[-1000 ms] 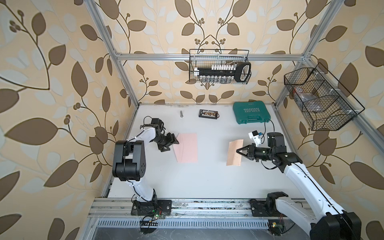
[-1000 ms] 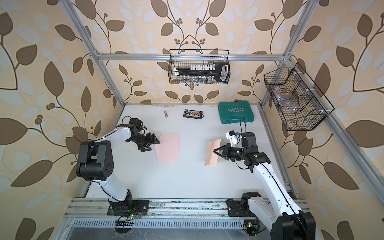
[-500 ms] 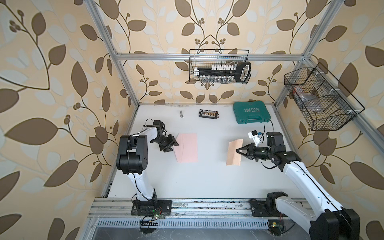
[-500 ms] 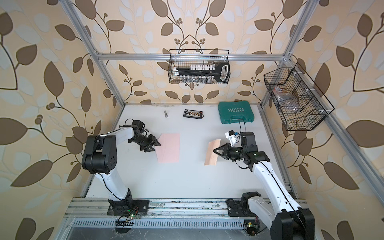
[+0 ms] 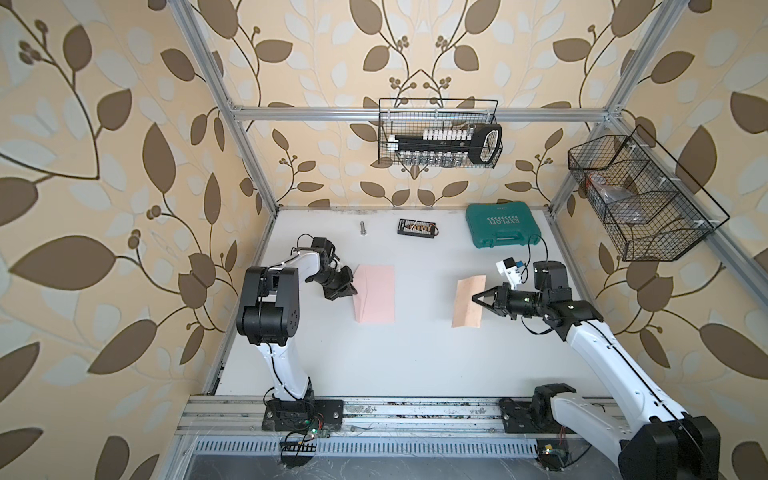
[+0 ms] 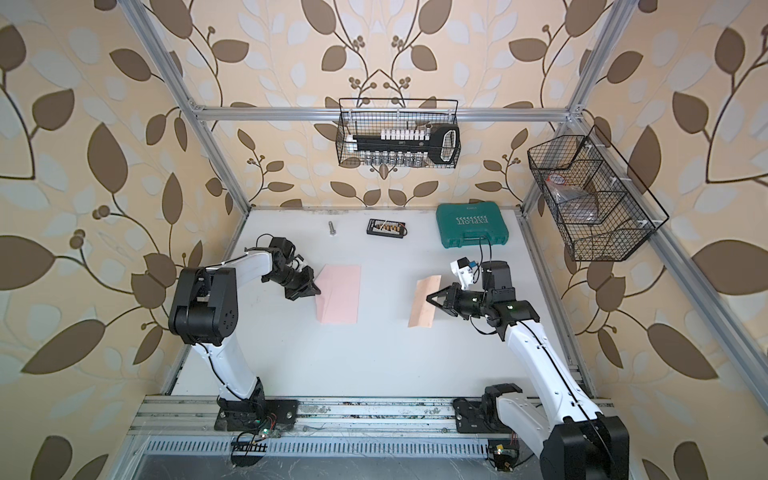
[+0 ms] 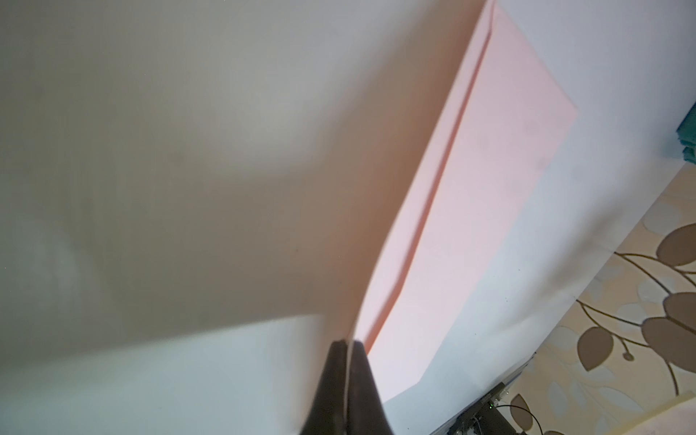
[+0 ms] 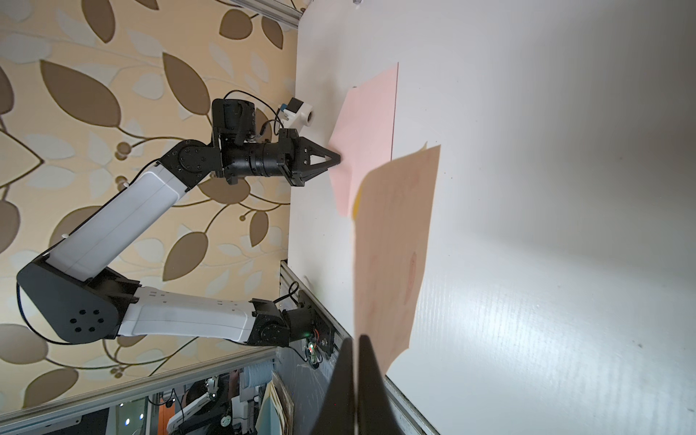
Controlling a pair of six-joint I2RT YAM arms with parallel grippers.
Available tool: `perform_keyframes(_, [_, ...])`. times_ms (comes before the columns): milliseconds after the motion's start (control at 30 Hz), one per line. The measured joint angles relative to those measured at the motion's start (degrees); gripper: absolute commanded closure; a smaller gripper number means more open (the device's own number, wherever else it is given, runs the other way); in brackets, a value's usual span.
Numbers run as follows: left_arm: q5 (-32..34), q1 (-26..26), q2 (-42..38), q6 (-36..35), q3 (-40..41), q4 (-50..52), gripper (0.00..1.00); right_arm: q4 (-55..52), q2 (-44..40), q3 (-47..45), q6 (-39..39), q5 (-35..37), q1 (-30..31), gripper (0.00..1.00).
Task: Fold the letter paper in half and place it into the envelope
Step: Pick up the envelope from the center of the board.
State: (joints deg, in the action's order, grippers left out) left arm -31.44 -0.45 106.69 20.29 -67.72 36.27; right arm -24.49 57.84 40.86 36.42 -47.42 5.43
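The pale pink envelope (image 5: 376, 295) (image 6: 338, 295) lies on the white table left of centre. Its pointed flap (image 7: 320, 226) points toward the left arm and is lifted off the table. My left gripper (image 5: 354, 291) (image 6: 318, 291) (image 7: 348, 342) is shut on the flap's tip, and the envelope body (image 7: 489, 188) lies flat beyond it. The letter paper (image 5: 468, 301) (image 6: 424, 301) (image 8: 391, 244) is a narrow folded strip, held tilted above the table right of centre. My right gripper (image 5: 474, 297) (image 6: 429, 297) (image 8: 356, 339) is shut on its edge.
A green tool case (image 5: 500, 226) lies at the back right. A small black bit holder (image 5: 417, 227) and a bolt (image 5: 363, 227) sit near the back edge. Wire baskets hang on the back wall (image 5: 440, 133) and right wall (image 5: 640, 199).
My left gripper has closed on the tip of the envelope's flap, and the left arm's elbow has swung. The right arm holds the letter paper where it was.
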Motion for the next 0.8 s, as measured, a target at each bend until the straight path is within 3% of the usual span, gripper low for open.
perform_keyframes(367, [4.33,-1.92,-0.61,-10.34,-19.78,18.29,1.00,-0.02,0.66,2.58,-1.44,0.72,0.28,1.00])
perform_keyframes(500, [5.25,-3.02,-3.56,-13.09,-22.53,23.74,1.00,-1.38,3.67,6.58,-4.24,2.47,2.29,1.00])
perform_keyframes(800, [6.47,-5.75,-8.28,-16.72,-23.85,31.19,1.00,-11.89,14.73,25.09,-23.23,10.38,15.15,1.00])
